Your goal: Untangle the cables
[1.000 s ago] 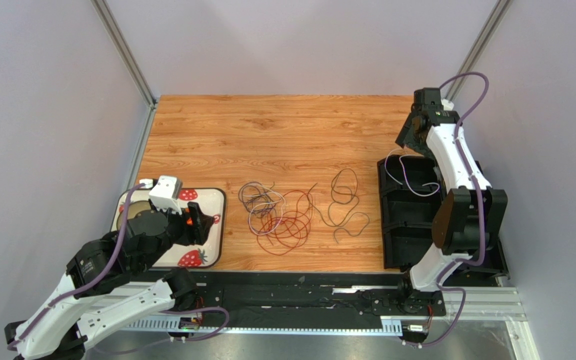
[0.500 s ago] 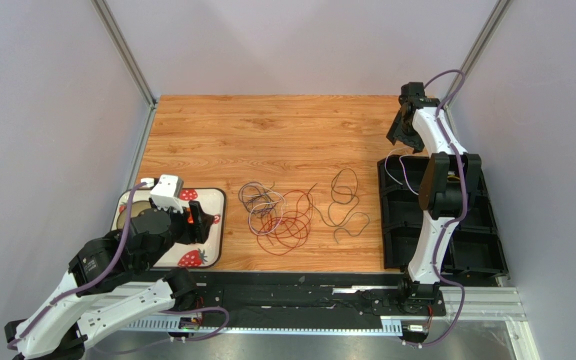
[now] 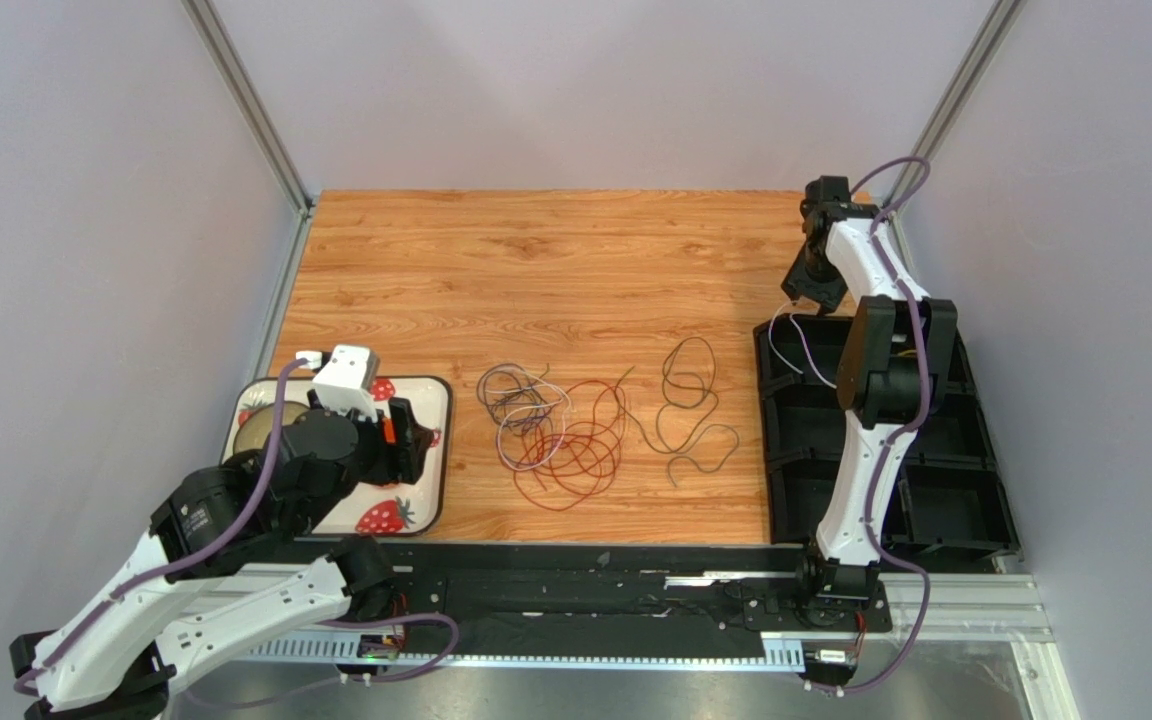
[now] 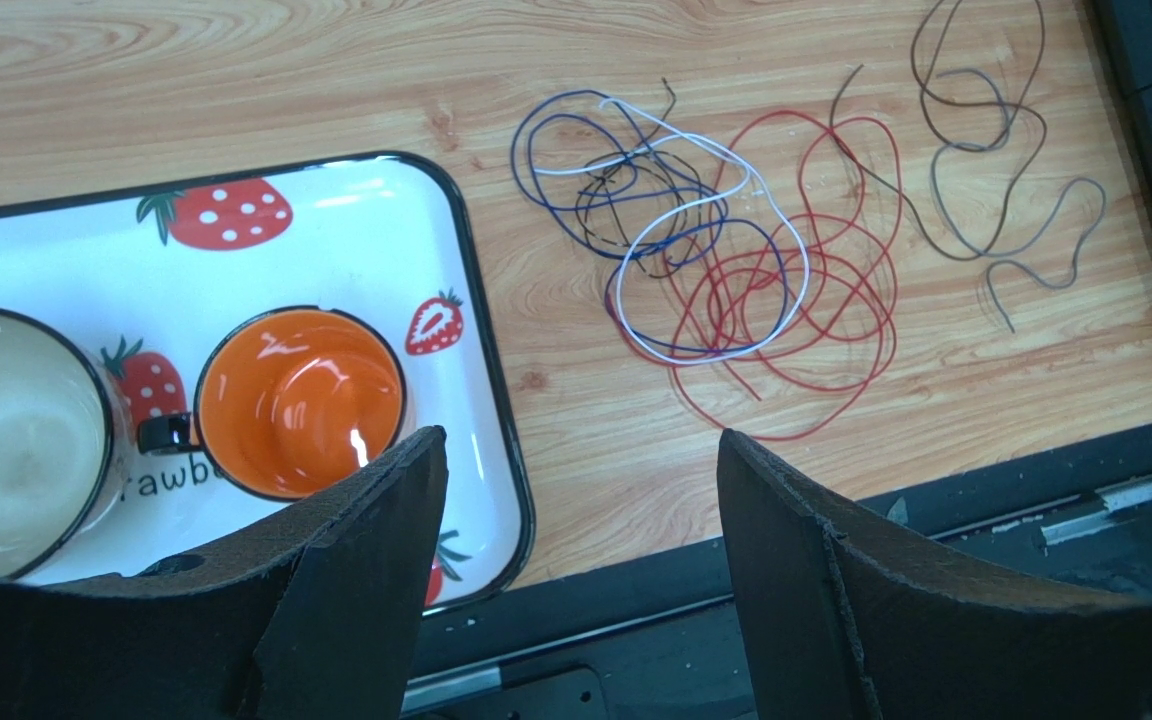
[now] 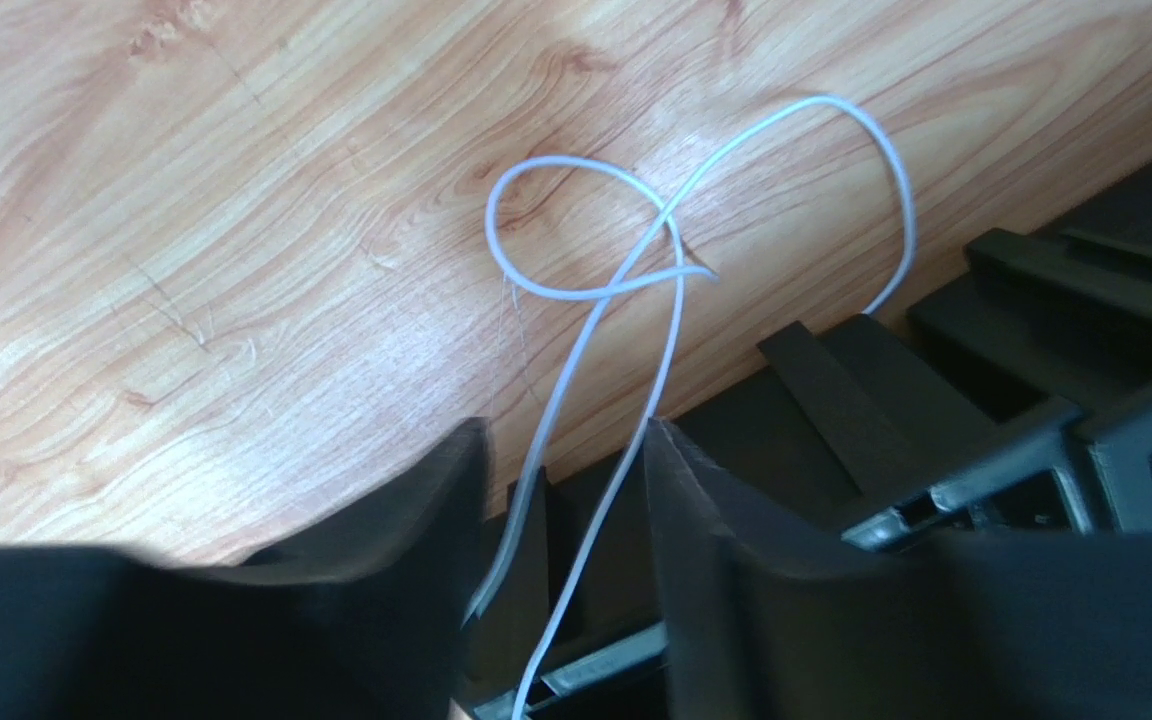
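Hanging just off the far left corner of the black bin point(image 3: 767, 435), the right gripper point(image 5: 564, 450) has its fingers spread. Two strands of a white cable point(image 5: 662, 237) run through the gap, which is wider than the strands. Beyond the fingers that cable crosses itself into two loops on the table point(image 3: 537, 270), and its right loop bends back over the bin's edge.

A second ago this arm was folded, with its elbow pushed out to the near right above the bin and its wrist higher. Now the arm stands nearly straight up from its base, the forearm reaches away to the far side, and the gripper points down at the bin's corner. The white cable then lay mostly inside the far compartment, and now part of it rests on the wood.

The left gripper point(image 4: 579, 450) is spread wide and holds nothing. It is above the near right corner of the strawberry tray point(image 4: 387, 210), which holds an orange cup point(image 4: 297, 398) and a pale bowl point(image 4: 11, 435). Its arm is bent low at the near left and has shifted only slightly.

The other cables point(image 3: 567, 428) lie mid-table where they were: red, white, blue and dark loops tangled together. A separate dark cable point(image 3: 695, 398) lies just to their right, near the bin.
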You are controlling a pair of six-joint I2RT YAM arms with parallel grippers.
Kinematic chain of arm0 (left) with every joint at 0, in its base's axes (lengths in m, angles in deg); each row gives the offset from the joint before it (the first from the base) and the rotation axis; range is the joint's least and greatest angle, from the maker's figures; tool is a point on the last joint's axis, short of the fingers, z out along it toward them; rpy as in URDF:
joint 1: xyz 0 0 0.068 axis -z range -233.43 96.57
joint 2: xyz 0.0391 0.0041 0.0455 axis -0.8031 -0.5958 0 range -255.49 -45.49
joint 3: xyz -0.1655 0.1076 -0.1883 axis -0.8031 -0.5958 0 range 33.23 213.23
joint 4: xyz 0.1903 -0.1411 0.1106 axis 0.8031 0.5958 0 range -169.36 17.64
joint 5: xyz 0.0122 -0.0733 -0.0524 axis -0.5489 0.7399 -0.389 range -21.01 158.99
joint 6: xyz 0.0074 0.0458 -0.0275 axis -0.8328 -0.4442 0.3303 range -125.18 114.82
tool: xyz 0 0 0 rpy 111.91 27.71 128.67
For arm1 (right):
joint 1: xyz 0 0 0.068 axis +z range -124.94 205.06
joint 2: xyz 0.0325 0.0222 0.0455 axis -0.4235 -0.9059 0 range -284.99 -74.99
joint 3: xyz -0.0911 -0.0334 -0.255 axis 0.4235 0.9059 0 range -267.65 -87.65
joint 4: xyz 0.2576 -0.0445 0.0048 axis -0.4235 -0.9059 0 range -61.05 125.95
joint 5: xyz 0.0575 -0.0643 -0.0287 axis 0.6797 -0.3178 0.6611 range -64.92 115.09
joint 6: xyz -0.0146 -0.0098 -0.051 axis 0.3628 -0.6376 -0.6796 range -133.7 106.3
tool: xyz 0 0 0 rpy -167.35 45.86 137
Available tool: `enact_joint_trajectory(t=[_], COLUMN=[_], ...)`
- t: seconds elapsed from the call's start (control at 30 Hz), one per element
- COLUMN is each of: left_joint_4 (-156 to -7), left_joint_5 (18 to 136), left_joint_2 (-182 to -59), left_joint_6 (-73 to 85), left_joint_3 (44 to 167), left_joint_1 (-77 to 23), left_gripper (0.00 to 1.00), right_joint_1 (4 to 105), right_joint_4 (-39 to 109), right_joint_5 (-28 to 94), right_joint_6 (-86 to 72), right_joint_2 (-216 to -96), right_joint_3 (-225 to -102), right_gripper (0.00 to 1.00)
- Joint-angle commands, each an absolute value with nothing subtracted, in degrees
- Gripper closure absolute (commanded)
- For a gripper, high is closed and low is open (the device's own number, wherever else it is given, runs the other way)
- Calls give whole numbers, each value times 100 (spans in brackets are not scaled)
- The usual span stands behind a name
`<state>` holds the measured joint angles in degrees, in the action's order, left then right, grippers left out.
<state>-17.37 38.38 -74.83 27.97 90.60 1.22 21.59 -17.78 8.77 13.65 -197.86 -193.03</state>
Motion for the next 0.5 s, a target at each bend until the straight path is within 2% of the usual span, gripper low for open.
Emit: enact_joint_trajectory(t=[0.0, 0.1, 0.47], left_joint_4=[-1749, -1749, -1740], left_joint_5=[3726, 3726, 3717], left_joint_2=[-7555, -7555, -7493], left_joint_6=[2875, 2875, 2875], left_joint_3=[9089, 9089, 9080], left_joint_1=[115, 115, 115], left_gripper=[25, 25, 25], right_joint_1=[2128, 2128, 2102], right_joint_4=[-1810, -1810, -1880], right_joint_5=[1032, 1032, 1102], right_joint_6=[1434, 1443, 1522], right_joint_2=[-19883, -19804, -19171], right_joint_3=[-19479, -19531, -20129], right_gripper=[75, 100, 100])
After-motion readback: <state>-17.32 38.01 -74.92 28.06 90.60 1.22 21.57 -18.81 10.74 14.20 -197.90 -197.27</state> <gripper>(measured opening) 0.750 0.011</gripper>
